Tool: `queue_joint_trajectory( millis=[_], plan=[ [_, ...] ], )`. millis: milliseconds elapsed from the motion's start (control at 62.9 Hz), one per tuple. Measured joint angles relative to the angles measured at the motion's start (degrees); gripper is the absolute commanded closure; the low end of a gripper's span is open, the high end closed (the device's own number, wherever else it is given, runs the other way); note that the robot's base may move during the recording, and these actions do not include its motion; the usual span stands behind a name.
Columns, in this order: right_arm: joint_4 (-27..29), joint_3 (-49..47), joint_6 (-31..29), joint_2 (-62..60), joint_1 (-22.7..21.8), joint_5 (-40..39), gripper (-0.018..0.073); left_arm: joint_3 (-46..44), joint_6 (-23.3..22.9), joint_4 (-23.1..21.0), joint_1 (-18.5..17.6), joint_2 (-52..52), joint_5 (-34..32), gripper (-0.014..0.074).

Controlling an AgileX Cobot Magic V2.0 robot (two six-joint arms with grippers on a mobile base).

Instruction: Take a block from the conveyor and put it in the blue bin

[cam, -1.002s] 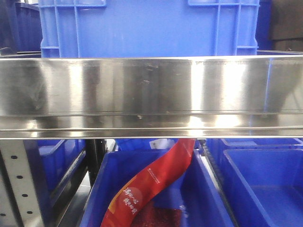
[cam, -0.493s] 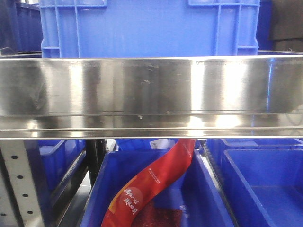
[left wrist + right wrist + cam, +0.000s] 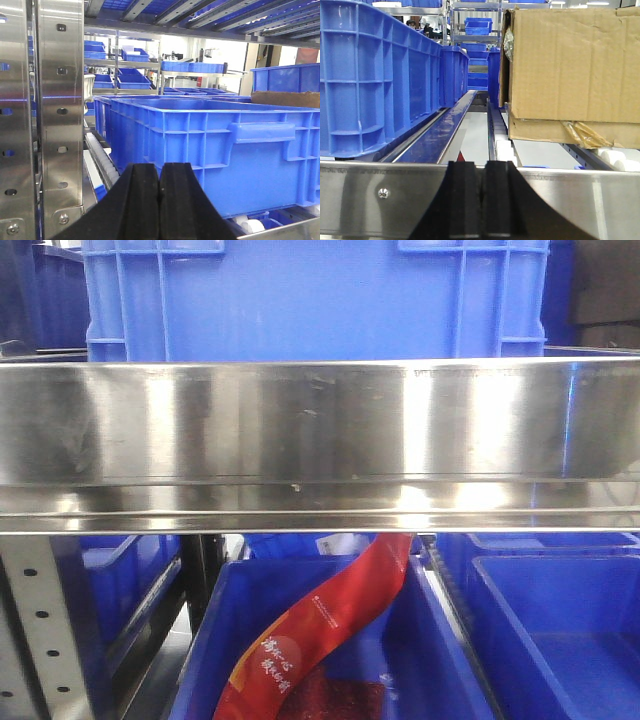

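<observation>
Here both hands (left (image 3: 159, 200), right (image 3: 482, 200)) closed, facing steel rail (image 3: 380, 200).

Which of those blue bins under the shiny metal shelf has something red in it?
The middle blue bin, directly under the steel shelf: a red packet leans inside. The bin to its right looks empty.

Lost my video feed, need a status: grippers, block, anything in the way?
Left gripper shut, empty. Right gripper shut, empty. No block in view. Steel rail blocks the front view; blue bins and cardboard box ahead.
</observation>
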Motion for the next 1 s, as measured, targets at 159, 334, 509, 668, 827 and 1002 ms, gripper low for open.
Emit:
queue_joint_trajectory(
  millis=[159, 334, 509, 668, 827, 1002],
  plan=[
    [0.0, 0.0, 0.0, 0.0, 0.0, 0.0, 0.0727, 0.0, 0.0, 0.0, 0.0, 0.0, 0.0, 0.0707],
    [0.0, 0.0, 0.0, 0.0, 0.0, 0.0, 0.0727, 0.0, 0.0, 0.0, 0.0, 0.0, 0.0, 0.0707],
    [0.0, 0.0, 0.0, 0.0, 0.0, -0.1, 0.0727, 0.0, 0.0, 0.0, 0.0, 0.0, 0.0, 0.0707],
    [0.0, 0.0, 0.0, 0.0, 0.0, -0.1, 0.0727, 0.0, 0.0, 0.0, 0.0, 0.0, 0.0, 0.0707],
    [0.0, 0.0, 0.0, 0.0, 0.0, -0.1, 0.0727, 0.0, 0.0, 0.0, 0.0, 0.0, 0.0, 0.0707],
    [0.0, 0.0, 0.0, 0.0, 0.0, -0.1, 0.0727, 0.0, 0.0, 0.0, 0.0, 0.0, -0.1, 0.0707]
  ],
)
